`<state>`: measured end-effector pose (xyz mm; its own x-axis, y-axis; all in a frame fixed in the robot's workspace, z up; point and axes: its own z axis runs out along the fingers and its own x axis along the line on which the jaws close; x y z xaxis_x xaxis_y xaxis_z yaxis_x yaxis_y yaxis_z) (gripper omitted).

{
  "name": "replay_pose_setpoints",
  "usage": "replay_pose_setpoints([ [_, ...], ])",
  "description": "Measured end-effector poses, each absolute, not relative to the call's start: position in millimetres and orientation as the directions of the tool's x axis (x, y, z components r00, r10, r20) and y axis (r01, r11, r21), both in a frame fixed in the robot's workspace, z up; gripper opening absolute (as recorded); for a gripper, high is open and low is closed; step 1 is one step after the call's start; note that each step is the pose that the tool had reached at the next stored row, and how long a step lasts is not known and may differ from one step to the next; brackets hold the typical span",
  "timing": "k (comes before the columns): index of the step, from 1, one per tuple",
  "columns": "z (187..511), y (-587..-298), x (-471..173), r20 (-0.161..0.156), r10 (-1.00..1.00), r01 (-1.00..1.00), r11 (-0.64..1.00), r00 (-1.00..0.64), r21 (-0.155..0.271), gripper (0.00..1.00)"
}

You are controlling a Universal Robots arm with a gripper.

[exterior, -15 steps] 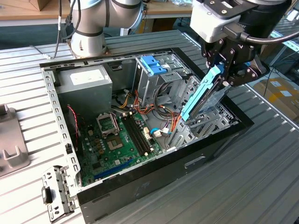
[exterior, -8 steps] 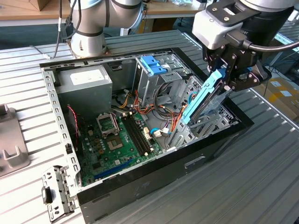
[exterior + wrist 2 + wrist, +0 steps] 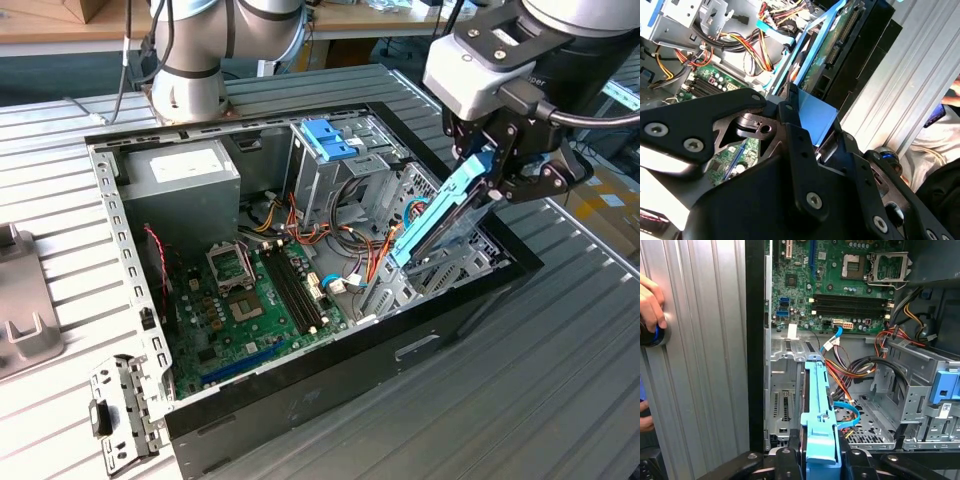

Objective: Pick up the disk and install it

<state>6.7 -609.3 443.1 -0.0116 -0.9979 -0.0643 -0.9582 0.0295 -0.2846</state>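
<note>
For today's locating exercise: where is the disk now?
At the exterior view's right, the gripper holds the disk tilted, its lower end over the computer case.

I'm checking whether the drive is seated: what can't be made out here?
- Exterior view: the lower end of the disk sits at the drive bay; whether it is in a slot is unclear.
- First wrist view: the disk is edge-on, its label hidden behind its blue rail.
- Second wrist view: the black body of the gripper covers where it grips.
- First wrist view: the edge cuts off the object under a person's hand.
</note>
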Motion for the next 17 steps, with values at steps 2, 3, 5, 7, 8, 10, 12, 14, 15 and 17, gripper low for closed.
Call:
replay_pose_setpoints([
  [2, 442.7, -609.4, 6.7, -0.059, -0.998, -0.958, 0.028, -0.012, -0.285, 0.37],
  [3, 442.0, -609.4, 6.7, -0.057, -0.998, -0.958, 0.029, -0.013, -0.285, 0.37],
  [5, 441.5, -609.4, 6.7, -0.057, -0.998, -0.958, 0.036, -0.021, -0.285, 0.37],
  [7, 441.0, -609.4, 6.7, -0.057, -0.998, -0.957, 0.046, -0.031, -0.285, 0.37],
  [8, 441.0, -609.4, 6.7, -0.057, -0.998, -0.957, 0.048, -0.033, -0.285, 0.37],
  [10, 440.6, -609.4, 6.7, -0.055, -0.998, -0.957, 0.052, -0.038, -0.285, 0.37],
  [12, 440.1, -609.4, 6.7, -0.048, -0.998, -0.957, 0.051, -0.039, -0.285, 0.37],
  [14, 438.3, -609.4, 6.7, -0.040, -0.998, -0.957, 0.050, -0.040, -0.286, 0.37],
  [15, 437.8, -609.4, 6.7, -0.040, -0.998, -0.957, 0.050, -0.040, -0.286, 0.37],
  [17, 437.2, -609.4, 6.7, -0.038, -0.998, -0.957, 0.050, -0.041, -0.286, 0.37],
])
